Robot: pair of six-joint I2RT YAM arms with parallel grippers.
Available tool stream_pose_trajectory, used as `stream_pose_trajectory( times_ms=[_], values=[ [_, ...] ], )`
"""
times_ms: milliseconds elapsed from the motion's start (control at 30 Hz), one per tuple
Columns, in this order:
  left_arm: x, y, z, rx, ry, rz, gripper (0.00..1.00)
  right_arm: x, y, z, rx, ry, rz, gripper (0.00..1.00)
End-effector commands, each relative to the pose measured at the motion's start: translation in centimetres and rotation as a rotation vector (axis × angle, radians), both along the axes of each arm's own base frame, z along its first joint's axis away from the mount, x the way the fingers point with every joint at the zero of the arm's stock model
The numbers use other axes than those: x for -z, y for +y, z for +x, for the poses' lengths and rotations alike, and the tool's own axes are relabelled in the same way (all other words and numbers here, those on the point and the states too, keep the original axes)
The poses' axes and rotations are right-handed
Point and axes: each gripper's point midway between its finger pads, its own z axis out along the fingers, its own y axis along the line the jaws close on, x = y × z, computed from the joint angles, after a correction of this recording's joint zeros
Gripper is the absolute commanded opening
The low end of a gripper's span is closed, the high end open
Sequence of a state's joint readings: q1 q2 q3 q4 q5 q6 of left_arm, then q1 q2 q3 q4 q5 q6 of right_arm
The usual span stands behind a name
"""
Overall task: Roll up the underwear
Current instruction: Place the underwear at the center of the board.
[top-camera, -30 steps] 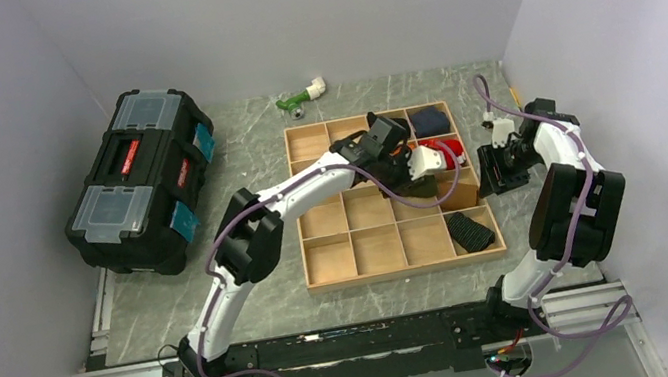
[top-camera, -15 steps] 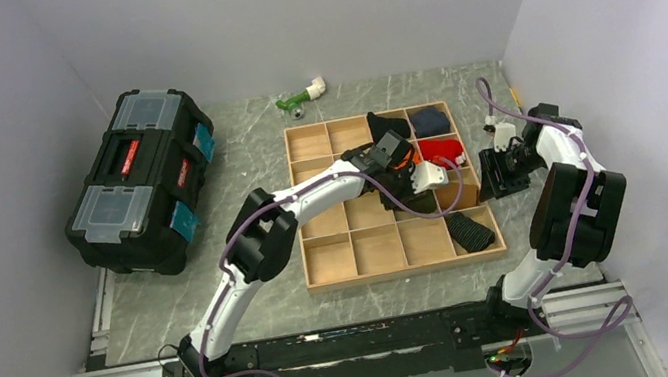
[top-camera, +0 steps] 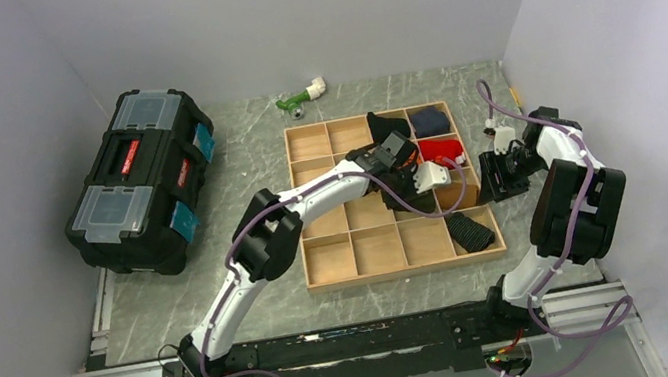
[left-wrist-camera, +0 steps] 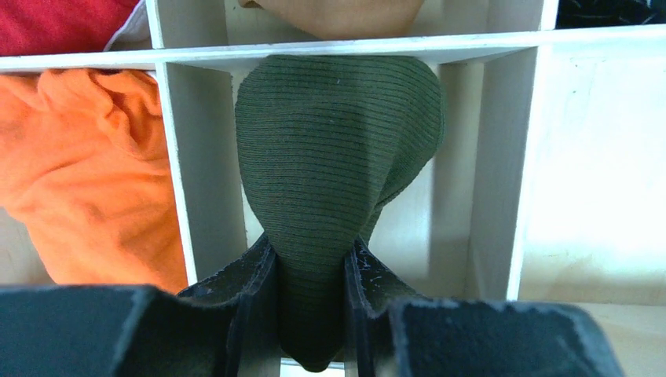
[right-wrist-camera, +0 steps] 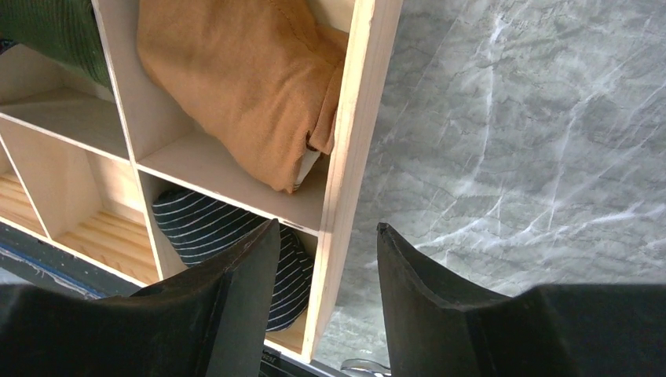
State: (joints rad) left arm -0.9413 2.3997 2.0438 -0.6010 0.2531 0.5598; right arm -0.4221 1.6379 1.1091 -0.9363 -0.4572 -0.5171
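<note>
The underwear [left-wrist-camera: 338, 149] is a dark olive-green ribbed cloth, bunched in a cell of the wooden tray [left-wrist-camera: 487, 157]. Its cream waistband does not show. My left gripper [left-wrist-camera: 310, 255] is shut on the near end of the underwear, with cloth squeezed between both fingers. In the top view the left gripper [top-camera: 407, 184] is down in the tray's middle right, and it hides the underwear there. My right gripper [right-wrist-camera: 326, 236] is open and empty, straddling the tray's right wall [right-wrist-camera: 353, 141]. In the top view it [top-camera: 500, 177] is by the tray's right edge.
Nearby cells hold an orange cloth [left-wrist-camera: 86, 173], a red cloth [top-camera: 440, 148], a navy cloth [top-camera: 429, 120], a brown cloth roll [right-wrist-camera: 236, 86] and a black striped roll [top-camera: 471, 229]. A black toolbox [top-camera: 141, 178] stands at the left. A green-white object [top-camera: 300, 98] lies at the back.
My left gripper has come lower, down into the tray's middle-right cells. The right gripper shifted slightly toward the tray's right wall.
</note>
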Motion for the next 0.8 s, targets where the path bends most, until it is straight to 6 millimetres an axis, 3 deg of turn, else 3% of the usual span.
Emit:
stream_pose_trajectory(
  times_ms=[0,300,533,767],
  values=[
    [1.0,0.5,0.5,0.011,0.001,0.063,0.00,-0.1,0.3,0.1,-0.012,-0.017,0.029,0.51],
    [3.4,1.3,-1.6,0.085,0.056,0.132,0.14,0.2,0.4,0.1,-0.012,-0.006,0.044,0.52],
    [5.6,2.1,-3.4,0.140,0.052,0.221,0.17,0.5,0.4,0.2,-0.008,0.003,0.051,0.53],
    [6.2,2.7,-3.8,0.142,0.071,0.251,0.27,0.5,0.5,0.2,-0.006,0.009,0.062,0.53]
  ],
)
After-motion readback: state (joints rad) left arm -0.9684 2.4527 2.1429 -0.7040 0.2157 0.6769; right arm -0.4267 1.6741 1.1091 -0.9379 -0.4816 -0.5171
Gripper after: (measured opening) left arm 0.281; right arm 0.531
